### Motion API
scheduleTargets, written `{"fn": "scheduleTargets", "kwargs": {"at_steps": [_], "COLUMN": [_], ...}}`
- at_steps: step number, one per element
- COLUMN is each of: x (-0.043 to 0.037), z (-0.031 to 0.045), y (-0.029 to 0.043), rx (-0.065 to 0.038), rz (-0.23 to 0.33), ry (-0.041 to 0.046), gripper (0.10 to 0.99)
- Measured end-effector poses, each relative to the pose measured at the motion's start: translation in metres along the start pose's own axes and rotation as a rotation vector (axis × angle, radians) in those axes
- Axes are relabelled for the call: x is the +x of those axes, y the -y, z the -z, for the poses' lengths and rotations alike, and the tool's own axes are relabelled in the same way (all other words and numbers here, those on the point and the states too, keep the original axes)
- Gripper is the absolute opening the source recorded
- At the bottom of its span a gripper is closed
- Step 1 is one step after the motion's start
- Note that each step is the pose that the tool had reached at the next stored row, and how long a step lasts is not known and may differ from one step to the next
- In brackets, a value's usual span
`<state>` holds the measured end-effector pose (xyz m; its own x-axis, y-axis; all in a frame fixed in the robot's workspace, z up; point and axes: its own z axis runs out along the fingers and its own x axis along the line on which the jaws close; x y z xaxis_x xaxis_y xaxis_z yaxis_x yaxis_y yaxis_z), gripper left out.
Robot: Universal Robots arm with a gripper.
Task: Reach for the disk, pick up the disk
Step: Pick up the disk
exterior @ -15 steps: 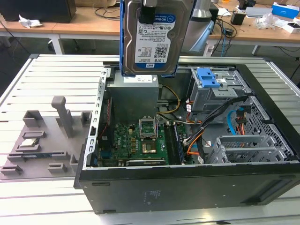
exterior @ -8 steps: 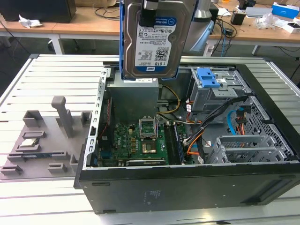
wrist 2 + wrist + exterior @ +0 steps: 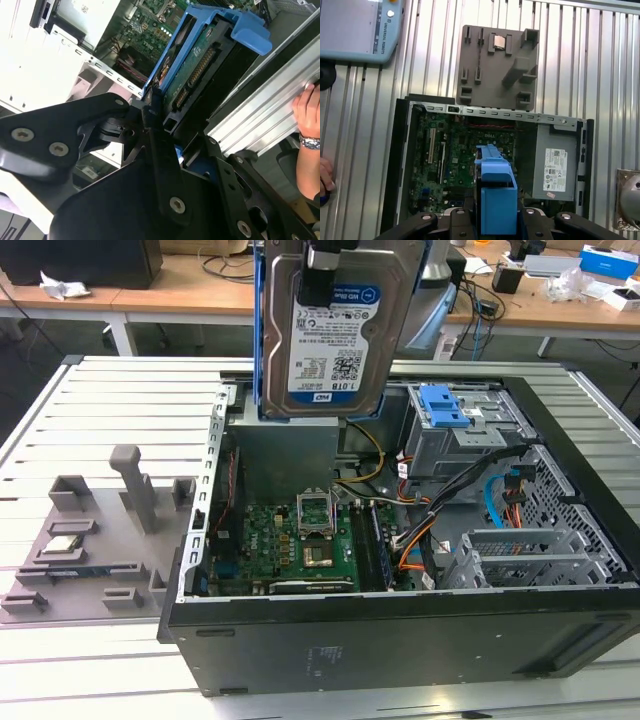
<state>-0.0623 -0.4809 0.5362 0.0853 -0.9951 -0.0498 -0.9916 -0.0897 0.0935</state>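
Observation:
The disk hangs upright above the open computer case, its silver face and white-and-blue label turned toward the exterior camera and its blue bracket frame along the edges. My gripper is shut on the disk's top edge. In the second wrist view the black fingers clamp the disk by its blue frame near the connector end. In the first wrist view the blue bracket sticks out between the gripper arms, high over the motherboard.
The grey drive cage with a blue latch sits in the case on the exterior view's right. A grey fixture plate holding a small silver chip lies on the slatted table. A person's hand rests on the table edge.

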Motion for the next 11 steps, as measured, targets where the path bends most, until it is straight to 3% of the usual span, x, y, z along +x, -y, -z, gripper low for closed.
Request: {"fn": "scheduleTargets", "kwargs": {"at_steps": [11], "x": [0.019], "z": [0.0004], "y": [-0.0017], "rx": [0.0], "rz": [0.0], "ry": [-0.0008], "gripper": [0.365]}}
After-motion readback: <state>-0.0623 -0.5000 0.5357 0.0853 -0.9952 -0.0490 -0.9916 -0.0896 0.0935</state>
